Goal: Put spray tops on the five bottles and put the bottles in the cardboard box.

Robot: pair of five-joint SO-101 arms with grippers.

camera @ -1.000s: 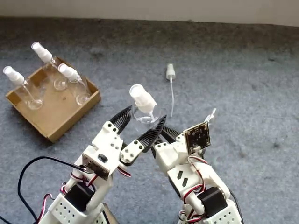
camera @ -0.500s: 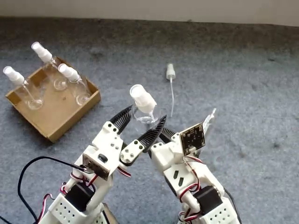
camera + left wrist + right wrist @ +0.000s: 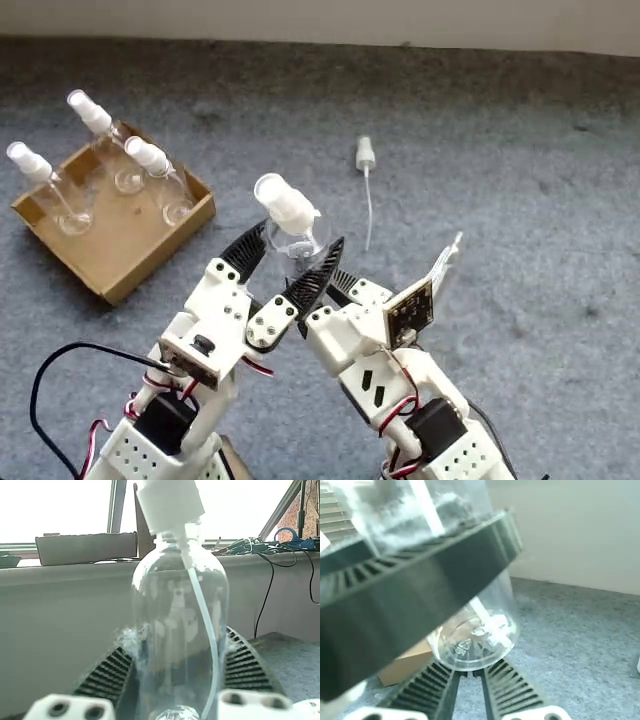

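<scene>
My left gripper (image 3: pixel 300 240) is shut on a clear bottle (image 3: pixel 293 237) that wears a white spray top (image 3: pixel 282 203), holding it upright above the carpet. In the left wrist view the bottle (image 3: pixel 177 630) stands between the black fingers (image 3: pixel 107 672). My right gripper (image 3: pixel 335 283) sits just below the bottle, shut with nothing in it. In the right wrist view the bottle's base (image 3: pixel 470 645) hangs over that gripper (image 3: pixel 470 687). The cardboard box (image 3: pixel 150 255) lies at the left with three capped bottles (image 3: pixel 160 175) in it. A loose spray top (image 3: pixel 366 153) lies farther back.
The table is covered in grey carpet (image 3: pixel 520 200), open to the right. The loose spray top's thin tube (image 3: pixel 370 215) runs toward the arms. A black cable (image 3: pixel 60 365) loops beside the left arm's base.
The left gripper has lifted the bottle and carried it a little to the left. The right arm has shifted left and drawn back beneath it.
</scene>
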